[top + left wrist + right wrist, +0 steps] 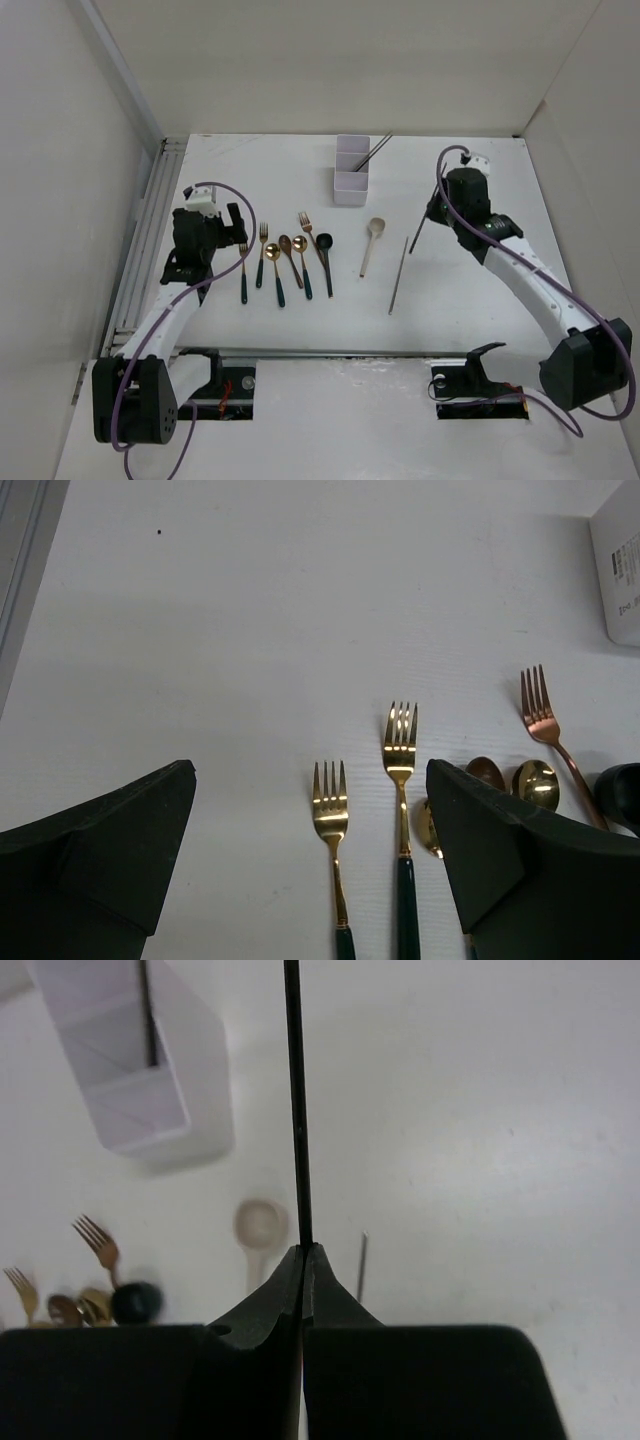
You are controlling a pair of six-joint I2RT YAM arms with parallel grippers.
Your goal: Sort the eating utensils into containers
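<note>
The white three-compartment organizer (350,170) stands at the back centre with two grey chopsticks (376,151) leaning out of it. My right gripper (432,212) is shut on a third chopstick (416,238) and holds it above the table right of the organizer; in the right wrist view the stick (294,1110) runs up from my closed fingertips (305,1250). A fourth chopstick (398,275) and the pale spoon (371,243) lie on the table. My left gripper (215,238) is open and empty over two gold forks (330,820) (400,750).
The copper fork (312,236), the black spoon (325,258) and gold spoons (275,262) lie in a row at centre left. White walls close in the table on the left, the back and the right. A metal rail (145,230) runs along the left edge.
</note>
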